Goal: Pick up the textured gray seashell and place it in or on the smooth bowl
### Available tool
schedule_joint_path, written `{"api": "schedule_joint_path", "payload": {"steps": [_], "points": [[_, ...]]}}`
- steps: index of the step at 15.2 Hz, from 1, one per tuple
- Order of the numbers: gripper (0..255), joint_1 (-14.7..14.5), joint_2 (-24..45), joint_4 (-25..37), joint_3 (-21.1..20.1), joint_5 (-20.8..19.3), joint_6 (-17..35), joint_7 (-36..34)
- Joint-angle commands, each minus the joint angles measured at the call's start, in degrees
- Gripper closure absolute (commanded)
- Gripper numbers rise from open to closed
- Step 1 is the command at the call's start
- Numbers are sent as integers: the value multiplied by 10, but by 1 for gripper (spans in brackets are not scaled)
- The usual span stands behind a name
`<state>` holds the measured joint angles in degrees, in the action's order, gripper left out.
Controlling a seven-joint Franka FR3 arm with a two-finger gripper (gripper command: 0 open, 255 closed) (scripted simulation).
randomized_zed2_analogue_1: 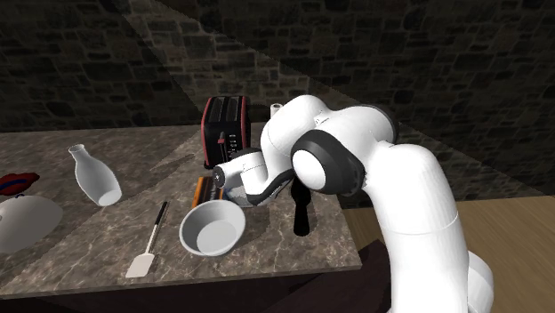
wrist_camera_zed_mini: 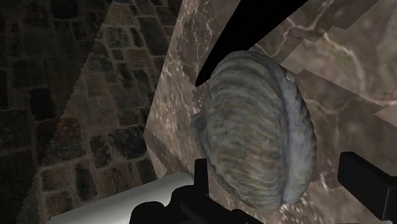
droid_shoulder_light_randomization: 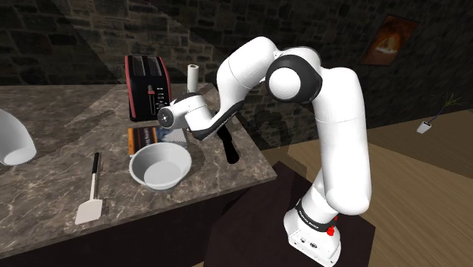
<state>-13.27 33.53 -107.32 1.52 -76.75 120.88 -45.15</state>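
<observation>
The ridged grey seashell (wrist_camera_zed_mini: 261,127) lies on the marbled counter, right in front of the wrist camera. My gripper (wrist_camera_zed_mini: 280,184) is open: the shell sits between its two black fingers, with a gap showing on one side, and it is not clasped. A smooth white bowl (droid_shoulder_light_randomization: 136,163) stands on the counter near the front edge, just below the arm's wrist in the shoulder view. The same bowl (randomized_zed2_analogue_1: 189,233) appears in the second exterior view, where the arm's white links hide the shell and the fingers.
A black and red toaster (droid_shoulder_light_randomization: 148,85) and a white roll (droid_shoulder_light_randomization: 193,76) stand behind the wrist. A long black object (droid_shoulder_light_randomization: 230,148) lies near the counter's edge, beside an orange box (droid_shoulder_light_randomization: 142,138). A white spatula (droid_shoulder_light_randomization: 91,193) and a white bottle (randomized_zed2_analogue_1: 93,173) lie further off.
</observation>
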Motion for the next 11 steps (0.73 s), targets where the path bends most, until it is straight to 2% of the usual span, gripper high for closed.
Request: {"api": "schedule_joint_path", "payload": {"steps": [1, 3, 4, 11], "points": [[0, 0, 0, 0, 0, 0, 0, 0], [0, 0, 0, 0, 0, 0, 0, 0], [255, 0, 0, 0, 0, 0, 0, 0], [255, -1, -1, -1, 0, 0, -1, 0]]}}
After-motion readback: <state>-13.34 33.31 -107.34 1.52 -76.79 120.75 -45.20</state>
